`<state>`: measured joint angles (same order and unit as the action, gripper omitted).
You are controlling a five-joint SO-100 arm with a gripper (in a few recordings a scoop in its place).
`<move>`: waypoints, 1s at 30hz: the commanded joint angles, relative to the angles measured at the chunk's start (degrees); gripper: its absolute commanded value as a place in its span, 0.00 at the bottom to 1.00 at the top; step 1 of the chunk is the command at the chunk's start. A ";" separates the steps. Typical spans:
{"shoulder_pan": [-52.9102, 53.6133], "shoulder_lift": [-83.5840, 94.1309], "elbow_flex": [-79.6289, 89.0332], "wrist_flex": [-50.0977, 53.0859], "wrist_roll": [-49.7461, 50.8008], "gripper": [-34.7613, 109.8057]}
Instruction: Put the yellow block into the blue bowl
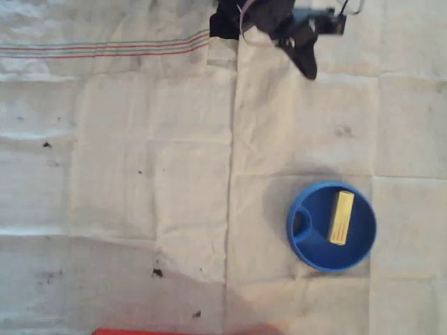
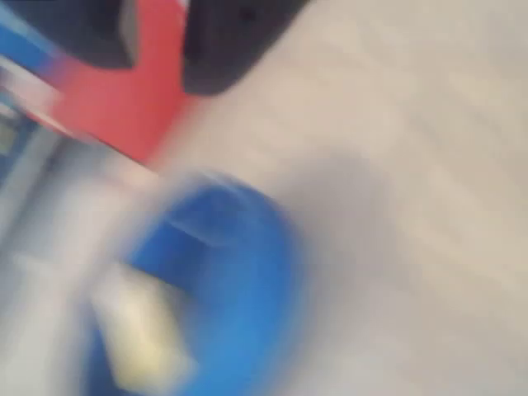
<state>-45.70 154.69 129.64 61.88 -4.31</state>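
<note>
The blue bowl rests on the cloth at the lower right of the overhead view. Inside it lies the yellow block, lengthwise against the right part of the bowl's floor. My gripper is far from the bowl, up at the top edge, dark and pointing down. In the wrist view everything is smeared by motion: the blue bowl shows at the lower left with the pale yellow block in it. Two dark fingers stand apart at the top, nothing between them.
A white creased cloth covers the table, with a striped band at the upper left. A red object lies at the bottom edge and shows blurred behind the fingers in the wrist view.
</note>
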 commanded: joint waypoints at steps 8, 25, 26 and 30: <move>-0.44 4.57 17.23 -14.50 0.26 0.24; -0.09 26.02 35.77 -18.98 -5.98 0.24; -0.09 27.69 37.00 -18.98 -6.15 0.24; -0.44 33.22 41.13 -18.46 -6.33 0.24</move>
<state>-45.62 183.69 170.42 44.74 -10.11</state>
